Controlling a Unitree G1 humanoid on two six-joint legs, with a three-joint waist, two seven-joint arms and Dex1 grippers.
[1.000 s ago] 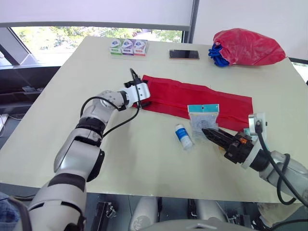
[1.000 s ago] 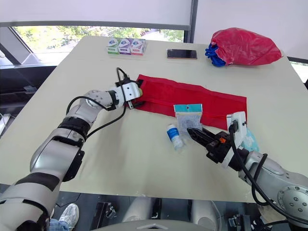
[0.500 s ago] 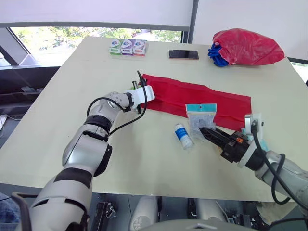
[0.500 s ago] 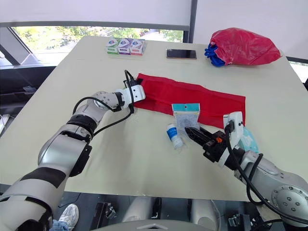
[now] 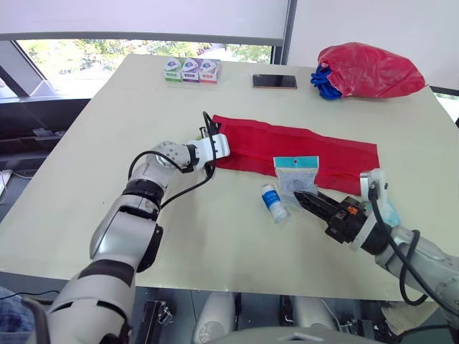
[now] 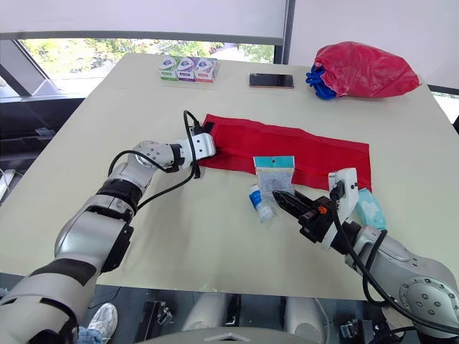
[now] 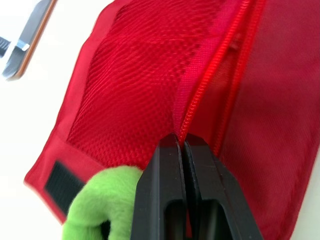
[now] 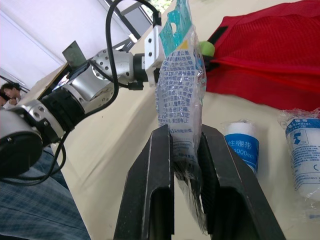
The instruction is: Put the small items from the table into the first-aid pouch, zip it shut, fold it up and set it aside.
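Now right jaws, gripping the clear teal-topped plastic packet (image 5: 296, 174), are holding it beside the red mesh pouch (image 5: 330, 153), with left jaws still pinching its zipper.

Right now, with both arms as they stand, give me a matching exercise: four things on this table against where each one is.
1 packet
2 pouch
3 phone
4 plastic bag

A far right corner of the table
B clamped in the left gripper
C next to three small boxes
D clamped in the right gripper

Pairs: 1-D, 2-B, 3-C, 4-A
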